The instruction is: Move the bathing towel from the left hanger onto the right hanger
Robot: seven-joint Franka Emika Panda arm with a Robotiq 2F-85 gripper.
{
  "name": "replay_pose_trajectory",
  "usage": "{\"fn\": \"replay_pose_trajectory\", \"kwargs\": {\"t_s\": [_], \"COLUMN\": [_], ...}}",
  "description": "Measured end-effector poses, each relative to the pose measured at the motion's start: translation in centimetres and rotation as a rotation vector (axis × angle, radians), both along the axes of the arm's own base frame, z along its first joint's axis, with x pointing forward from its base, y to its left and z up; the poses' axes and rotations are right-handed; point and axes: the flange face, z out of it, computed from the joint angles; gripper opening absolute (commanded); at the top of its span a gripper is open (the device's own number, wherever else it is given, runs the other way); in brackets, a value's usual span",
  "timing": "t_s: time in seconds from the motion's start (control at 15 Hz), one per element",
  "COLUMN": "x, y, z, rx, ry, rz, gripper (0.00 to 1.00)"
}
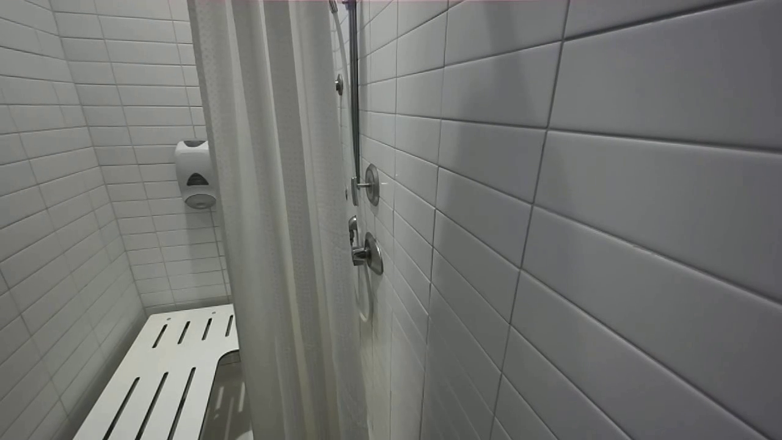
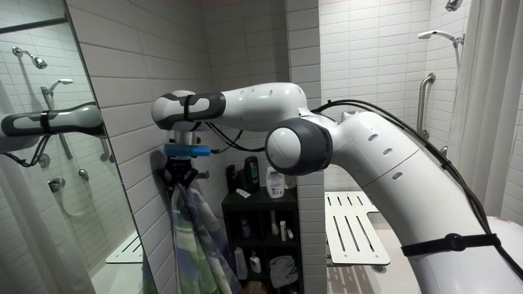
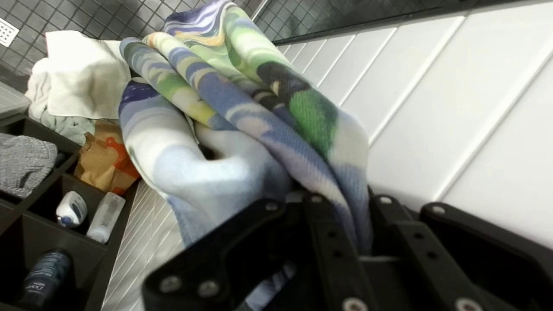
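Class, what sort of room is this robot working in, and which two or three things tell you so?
Most likely a bathroom or shower room: in an exterior view there are a hand shower, a slotted white bench and a long pale curtain.

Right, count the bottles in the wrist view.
3: a white bottle and a pale bottle in one shelf compartment, a dark bottle in the next compartment; others may be hidden.

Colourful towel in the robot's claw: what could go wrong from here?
The gripper seems to pinch one bunch of the towel, with some bulging outside, so it might slip. The hanging part could catch the black shelf and knock bottles over. The gripper may also scrape the nearby tiled wall.
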Motion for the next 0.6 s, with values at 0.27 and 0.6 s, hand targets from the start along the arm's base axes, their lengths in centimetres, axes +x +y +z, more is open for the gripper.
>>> {"fn": "replay_pose_trajectory", "kwargs": {"t_s": [0.27,0.6], "x": [0.28,0.35], "y": [-0.35,-0.45], "z": [-0.06,-0.08], "rx": [0.010,0.008], "ry": [0.017,0.024], "rz": [-0.031,-0.053], "gripper": [0.04,0.04]}}
